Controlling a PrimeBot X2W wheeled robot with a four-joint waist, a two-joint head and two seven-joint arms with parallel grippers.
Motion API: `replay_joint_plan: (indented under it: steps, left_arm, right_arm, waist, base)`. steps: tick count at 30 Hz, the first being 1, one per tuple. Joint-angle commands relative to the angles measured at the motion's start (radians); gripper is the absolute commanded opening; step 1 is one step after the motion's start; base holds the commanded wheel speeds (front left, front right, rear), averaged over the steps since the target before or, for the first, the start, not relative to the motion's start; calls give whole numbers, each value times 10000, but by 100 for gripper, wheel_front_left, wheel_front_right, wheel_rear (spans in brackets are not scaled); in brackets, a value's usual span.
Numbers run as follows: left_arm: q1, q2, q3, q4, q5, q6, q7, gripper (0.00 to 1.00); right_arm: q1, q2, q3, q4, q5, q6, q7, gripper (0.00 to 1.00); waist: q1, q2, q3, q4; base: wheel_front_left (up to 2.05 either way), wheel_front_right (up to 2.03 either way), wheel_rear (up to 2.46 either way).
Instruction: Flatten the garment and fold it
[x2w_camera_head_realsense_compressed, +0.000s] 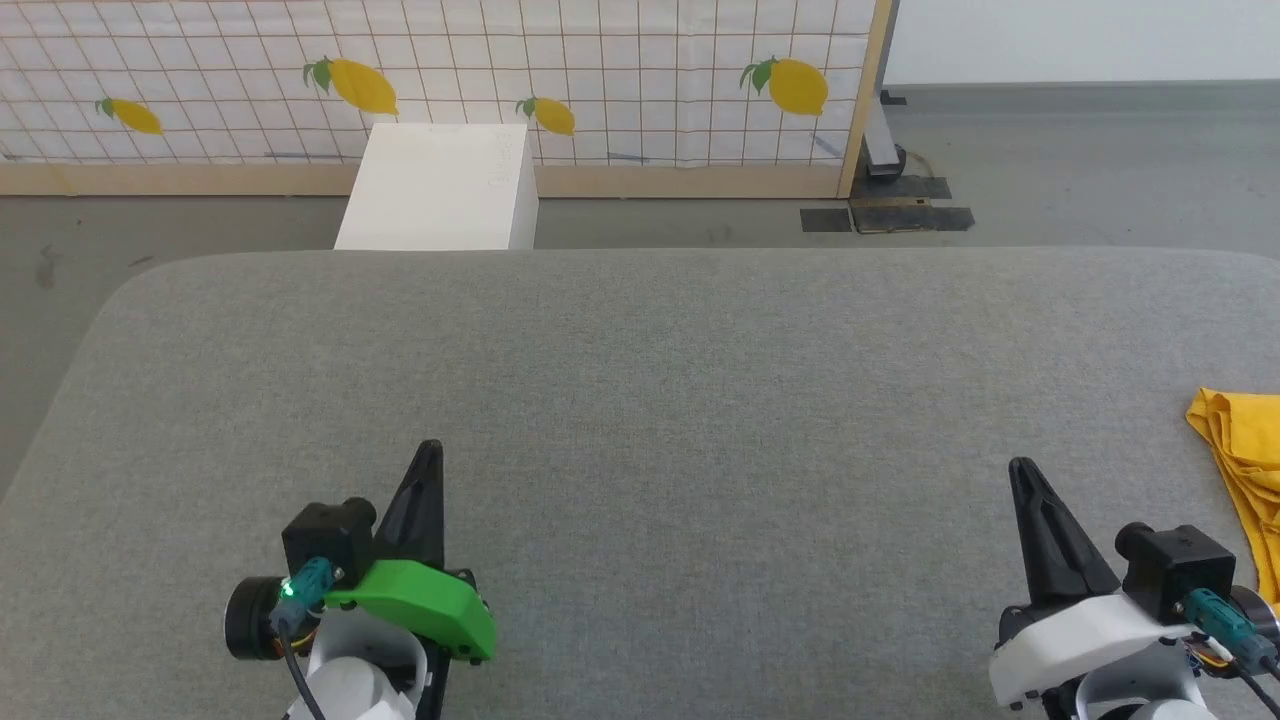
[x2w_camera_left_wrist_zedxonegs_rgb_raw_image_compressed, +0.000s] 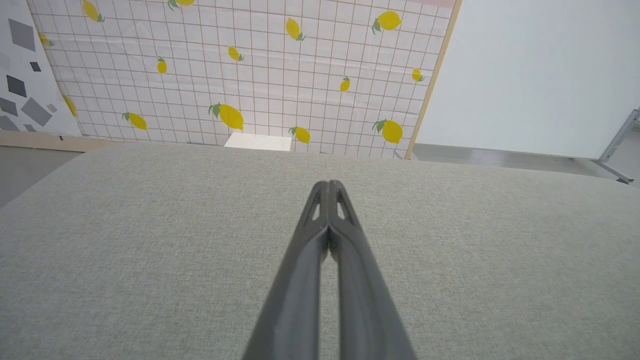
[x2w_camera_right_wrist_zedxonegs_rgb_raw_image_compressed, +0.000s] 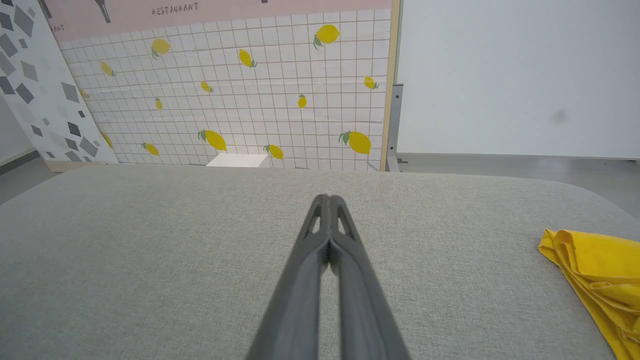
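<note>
Yellow garment is sitting bunched at the far right edge of the frame on the grey padded surface, near the right gripper and well apart from the left gripper. Both pincers are resting pressed together, holding nothing. Likely snag: pinching several stacked layers at once and dragging the whole wad instead of spreading it.

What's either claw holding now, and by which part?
Nothing: left claw and right claw are shut empty; the bright yellow cotton garment lies untouched on the grey fabric surface.
</note>
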Motion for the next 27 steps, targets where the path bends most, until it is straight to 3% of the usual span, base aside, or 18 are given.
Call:
replay_joint_plan:
  steps: [1,27]
  left_arm:
    - [178,-13,36,-87,179,70,40,0]
    - [473,-25,276,-790,705,208,593,0]
  right_arm:
    - [-99,7,29,-48,-97,-4,60,0]
    - [-202,13,125,-119,-371,-8,293,0]
  waist:
    - [0,0,-1,-5]
    - [0,0,-19,-102]
  base:
    - [0,0,0]
    - [0,0,0]
